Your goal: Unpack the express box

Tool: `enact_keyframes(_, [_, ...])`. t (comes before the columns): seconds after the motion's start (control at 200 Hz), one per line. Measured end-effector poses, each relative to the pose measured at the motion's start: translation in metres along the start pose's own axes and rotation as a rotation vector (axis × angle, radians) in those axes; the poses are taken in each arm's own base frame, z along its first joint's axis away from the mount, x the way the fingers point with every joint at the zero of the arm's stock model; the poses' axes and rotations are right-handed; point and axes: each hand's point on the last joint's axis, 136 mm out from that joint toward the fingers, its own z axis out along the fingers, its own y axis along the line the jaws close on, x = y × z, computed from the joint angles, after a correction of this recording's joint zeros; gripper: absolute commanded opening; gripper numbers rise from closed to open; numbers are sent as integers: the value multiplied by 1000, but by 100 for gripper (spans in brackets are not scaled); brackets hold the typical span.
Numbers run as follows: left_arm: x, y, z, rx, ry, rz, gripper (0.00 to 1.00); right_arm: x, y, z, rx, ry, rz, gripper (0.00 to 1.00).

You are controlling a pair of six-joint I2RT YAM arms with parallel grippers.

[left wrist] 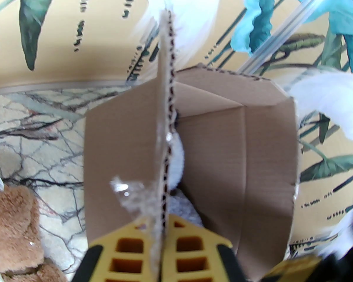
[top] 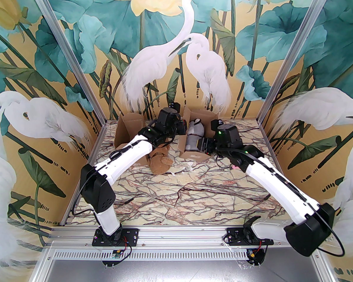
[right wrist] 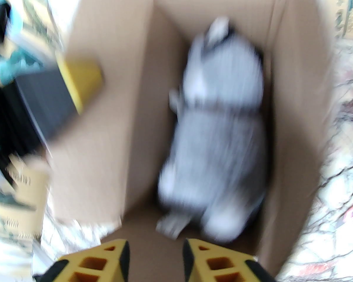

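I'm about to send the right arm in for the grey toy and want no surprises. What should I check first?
1. Left gripper shut on the flap of the box: ok.
2. Right gripper open and empty: ok.
3. Grey toy lies uncovered inside the box: ok.
4. Right gripper lined up on the toy: cannot tell, the wrist picture is blurred.
5. Brown bear lies on the table, outside the box: ok.

Left arm (top: 129, 154): extended forward, angled inward. Left gripper (left wrist: 163, 220): pinched tight on a cardboard flap (left wrist: 126, 157). Right arm (top: 264, 175): extended forward, angled inward. Right gripper (right wrist: 156, 242): jaws parted, nothing between them.
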Motion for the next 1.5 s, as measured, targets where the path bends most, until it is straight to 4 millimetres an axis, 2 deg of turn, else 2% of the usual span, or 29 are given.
enact_keyframes(0.065, [5,-4,-2,23,-7,15,0,-11,-2,1,31,-32,9,44])
enact_keyframes(0.17, [7,-15,-10,61,-42,55,0,-23,-5,16,77,-49,27,46])
enact_keyframes(0.31, [0,-32,-22,112,-92,72,0,-15,-22,38,154,-39,49,50])
enact_keyframes(0.455, [-10,-49,-30,180,-142,75,0,-16,-37,45,214,-70,59,55])
enact_keyframes(0.675, [-3,-63,-33,247,-136,85,0,-24,-54,56,293,-143,79,66])
enact_keyframes(0.965, [5,-71,-33,278,-115,106,0,-7,-75,89,370,-58,112,70])
enact_keyframes(1.11, [7,-70,-33,275,-110,122,0,-2,-71,84,341,-12,125,73])
enact_keyframes(1.19, [7,-70,-33,275,-110,128,0,1,-69,79,321,15,132,81])
enact_keyframes(1.275, [7,-71,-33,278,-110,139,0,5,-66,75,295,50,135,81])
enact_keyframes(1.31, [8,-71,-33,279,-110,142,0,7,-65,74,285,65,138,87])
enact_keyframes(1.5, [11,-72,-33,288,-101,149,0,20,-66,69,266,151,146,88])
